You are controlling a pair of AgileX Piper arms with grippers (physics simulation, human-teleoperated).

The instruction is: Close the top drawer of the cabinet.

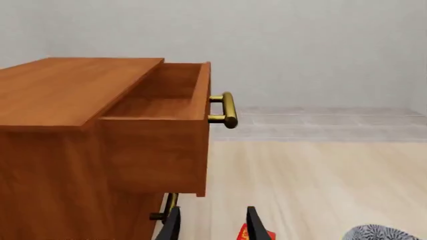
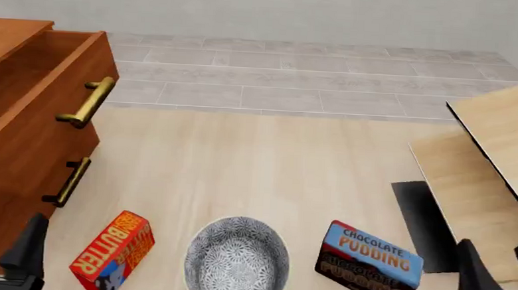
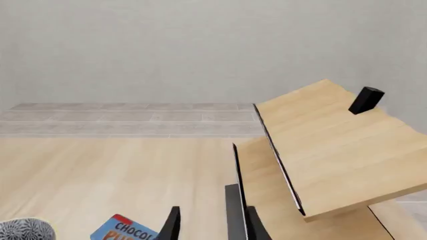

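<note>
The reddish-brown cabinet (image 2: 0,171) stands at the left of the front view. Its top drawer (image 2: 44,100) is pulled out, showing plain wood inside, with its brass bar handle (image 2: 88,103) facing right. The left wrist view shows the same top drawer (image 1: 167,140), its handle (image 1: 227,110) and the cabinet's flat top (image 1: 73,87). My left gripper (image 2: 1,238) is open and empty, low by the cabinet's front and below the drawer. My right gripper (image 2: 499,267) is open and empty at the far right, well away from the cabinet.
A butter box (image 2: 112,250), a patterned bowl (image 2: 237,260) and a chocolate pudding box (image 2: 368,264) lie in a row along the near edge. Pale wood panels (image 2: 498,157) and a dark slab (image 2: 424,220) stand at the right. The second drawer's handle (image 2: 69,181) sits below.
</note>
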